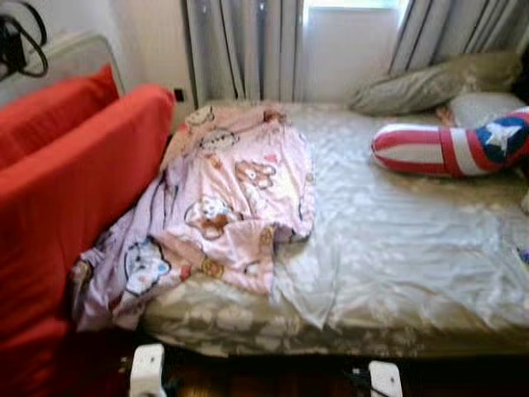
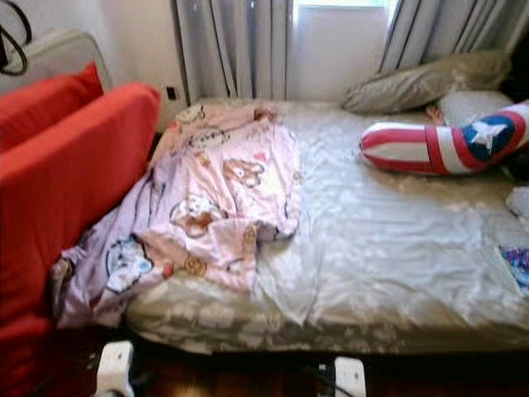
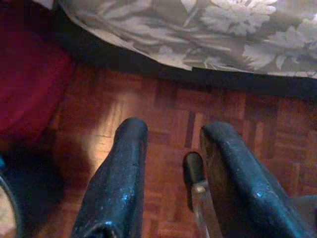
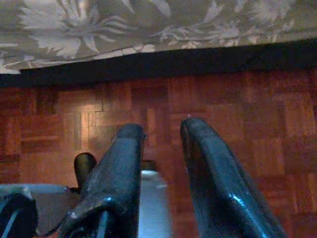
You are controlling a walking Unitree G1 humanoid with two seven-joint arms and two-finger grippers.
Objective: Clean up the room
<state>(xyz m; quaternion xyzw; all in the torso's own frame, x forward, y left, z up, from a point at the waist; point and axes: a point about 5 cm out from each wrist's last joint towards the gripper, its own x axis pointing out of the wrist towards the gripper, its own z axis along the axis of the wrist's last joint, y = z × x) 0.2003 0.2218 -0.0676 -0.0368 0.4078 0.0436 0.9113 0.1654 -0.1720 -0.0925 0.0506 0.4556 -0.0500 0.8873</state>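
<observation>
A pink cartoon-print blanket (image 1: 227,194) lies crumpled on the left side of the bed (image 1: 397,240), and its lower end hangs over the front corner. The bed has a grey floral sheet. A red, white and blue star pillow (image 1: 450,147) lies at the right, near a grey-green pillow (image 1: 430,83). My left gripper (image 3: 173,131) hangs low over the parquet floor (image 3: 163,104) by the bed's front edge, open and holding nothing. My right gripper (image 4: 161,128) hangs the same way, open, over the floor below the sheet's hem (image 4: 124,29).
A red sofa (image 1: 66,198) stands against the bed's left side. Grey curtains (image 1: 244,45) and a window are behind the bed. A small colourful item (image 2: 517,265) lies at the bed's right edge. Dark cables (image 1: 16,37) hang at the top left.
</observation>
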